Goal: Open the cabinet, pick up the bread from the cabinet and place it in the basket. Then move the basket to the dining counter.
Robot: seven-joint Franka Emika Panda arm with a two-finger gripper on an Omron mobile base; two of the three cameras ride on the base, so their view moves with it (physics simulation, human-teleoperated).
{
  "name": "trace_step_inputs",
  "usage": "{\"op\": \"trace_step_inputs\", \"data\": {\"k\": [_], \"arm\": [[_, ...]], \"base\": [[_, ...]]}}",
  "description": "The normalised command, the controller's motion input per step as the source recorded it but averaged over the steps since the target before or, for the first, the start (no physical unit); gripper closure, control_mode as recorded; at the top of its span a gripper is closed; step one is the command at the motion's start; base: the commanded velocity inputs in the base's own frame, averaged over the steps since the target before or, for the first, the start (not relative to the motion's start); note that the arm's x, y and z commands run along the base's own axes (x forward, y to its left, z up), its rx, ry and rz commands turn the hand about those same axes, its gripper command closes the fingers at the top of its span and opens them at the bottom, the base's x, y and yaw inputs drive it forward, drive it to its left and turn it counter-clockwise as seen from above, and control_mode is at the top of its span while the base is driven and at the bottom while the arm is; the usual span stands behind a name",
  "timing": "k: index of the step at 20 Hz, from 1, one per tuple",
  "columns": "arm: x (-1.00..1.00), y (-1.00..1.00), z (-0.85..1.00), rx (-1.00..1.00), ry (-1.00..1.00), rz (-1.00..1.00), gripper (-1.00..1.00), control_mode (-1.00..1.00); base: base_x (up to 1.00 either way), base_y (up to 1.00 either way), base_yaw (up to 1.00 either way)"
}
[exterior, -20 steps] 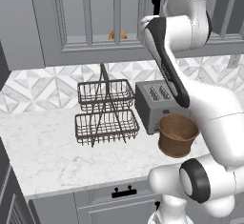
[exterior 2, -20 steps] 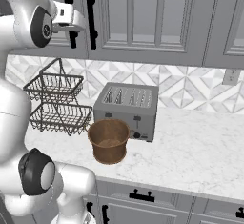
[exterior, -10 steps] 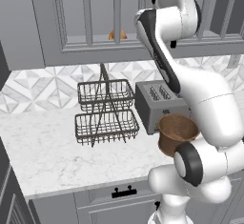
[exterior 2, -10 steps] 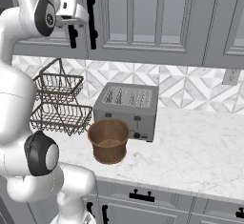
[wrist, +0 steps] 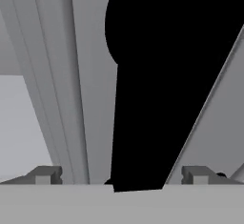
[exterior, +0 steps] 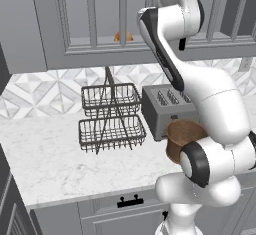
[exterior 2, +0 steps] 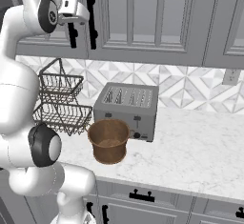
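marble counter [exterior 2: 200,151], rack [exterior: 111,124], toaster [exterior 2: 127,110], basket [exterior 2: 109,140]

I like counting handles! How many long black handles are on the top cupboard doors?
2 show in the right base view: one bar handle by the robot's hand, and another handle just to its right. More may be hidden behind the arm or beyond the picture.

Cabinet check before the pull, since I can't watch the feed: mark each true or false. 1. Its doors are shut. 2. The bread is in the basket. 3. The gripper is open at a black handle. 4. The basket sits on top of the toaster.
1. True: the cabinet doors are shut.
2. False: the bread sits behind the glass; the basket is empty.
3. True: the gripper is open, the handle between its fingers.
4. False: it stands on the counter before the toaster.
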Motion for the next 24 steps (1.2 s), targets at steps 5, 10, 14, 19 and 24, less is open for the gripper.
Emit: {"op": "trace_step_inputs", "data": {"k": [5, 10, 14, 19, 24], "arm": [[0.42, 0.00, -0.10, 0.00, -0.12, 0.00, -1.00, -1.00], [0.56, -0.02, -0.24, 0.00, -0.17, 0.01, -1.00, -1.00], [0.51, -0.01, -0.09, 0.00, -0.07, 0.02, -1.00, -1.00], [0.35, 0.00, 0.00, 0.00, 0.00, 0.04, 1.00, -1.00], [0.24, 0.00, 0.00, 0.00, 0.00, 0.00, 1.00, -1.00]], "base": [[0.00, 0.00, 0.00], [0.00, 0.00, 0.00], [0.00, 0.00, 0.00], [0.00, 0.00, 0.00], [0.00, 0.00, 0.00]]}}
